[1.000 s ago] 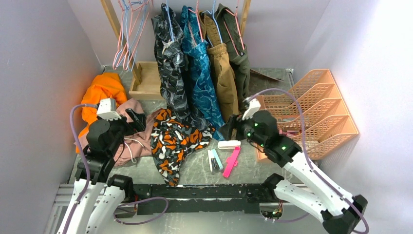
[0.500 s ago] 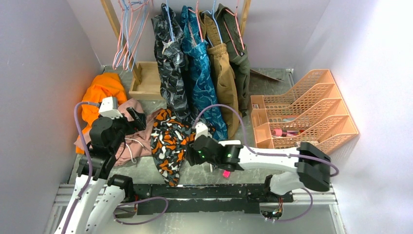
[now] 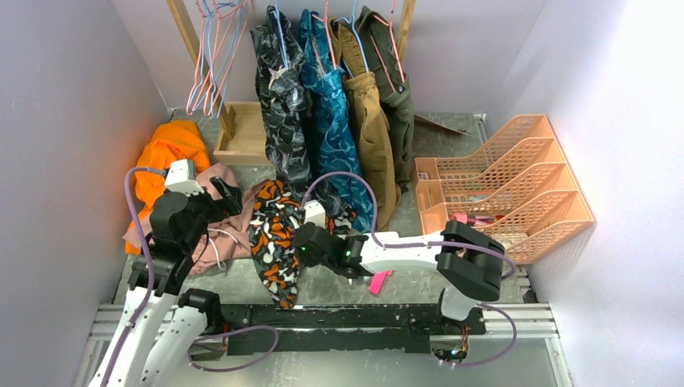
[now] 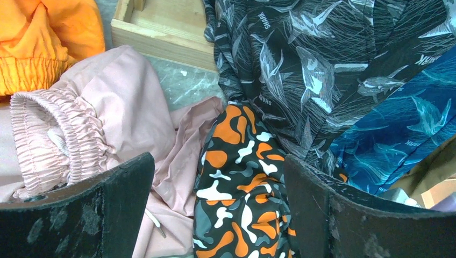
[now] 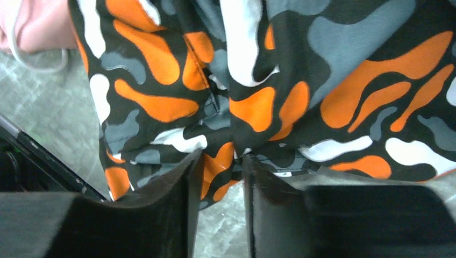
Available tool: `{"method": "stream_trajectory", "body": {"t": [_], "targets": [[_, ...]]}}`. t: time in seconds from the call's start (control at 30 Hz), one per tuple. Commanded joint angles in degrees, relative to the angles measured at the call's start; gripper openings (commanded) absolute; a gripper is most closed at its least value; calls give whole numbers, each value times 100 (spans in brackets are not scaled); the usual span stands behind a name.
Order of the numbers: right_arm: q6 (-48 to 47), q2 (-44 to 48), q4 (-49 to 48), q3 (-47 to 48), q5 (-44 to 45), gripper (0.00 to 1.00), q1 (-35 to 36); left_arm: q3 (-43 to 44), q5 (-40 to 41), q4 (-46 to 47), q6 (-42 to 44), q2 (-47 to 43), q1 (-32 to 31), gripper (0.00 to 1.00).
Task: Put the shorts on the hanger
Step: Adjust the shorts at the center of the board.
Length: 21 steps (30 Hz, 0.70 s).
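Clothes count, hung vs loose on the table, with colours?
Hanging: 4 (grey shark-print, blue shark-print, tan, olive)
Lying loose: 3 (orange garment, pink shorts, camouflage shorts)
Total: 7

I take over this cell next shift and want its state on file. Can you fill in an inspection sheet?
Surface: grey marble-patterned table, much of it under clothes.
Job's things: camo shorts crumpled on the table; pink wire hanger hanging empty on the wooden rack among light-blue ones.
Clutter: orange garment, pink shorts, wooden box, peach file rack, pink clip; four hung garments.
Grippers: right gripper pinching a fold of the camo shorts; left gripper open over the clothes pile, holding nothing.
Cables: a purple cable loops off each arm; the right arm's arcs in front of the hung garments.
Surroundings: lilac walls.
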<state>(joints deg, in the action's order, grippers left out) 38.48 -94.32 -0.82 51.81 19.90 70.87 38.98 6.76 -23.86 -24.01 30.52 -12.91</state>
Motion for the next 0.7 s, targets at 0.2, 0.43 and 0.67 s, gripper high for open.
{"method": "stream_trajectory", "body": {"t": [0.2, 0.43, 0.67], "targets": [[-619, 828, -281, 531, -111, 0, -81, 108, 370, -146, -107, -38, -36, 91], [-1886, 2641, 916, 1213, -318, 0, -81, 75, 906, -190, -183, -565, -36, 90], [-1493, 3765, 2262, 383, 482, 0, -91, 45, 819, -143, -175, -627, -34, 90]]}}
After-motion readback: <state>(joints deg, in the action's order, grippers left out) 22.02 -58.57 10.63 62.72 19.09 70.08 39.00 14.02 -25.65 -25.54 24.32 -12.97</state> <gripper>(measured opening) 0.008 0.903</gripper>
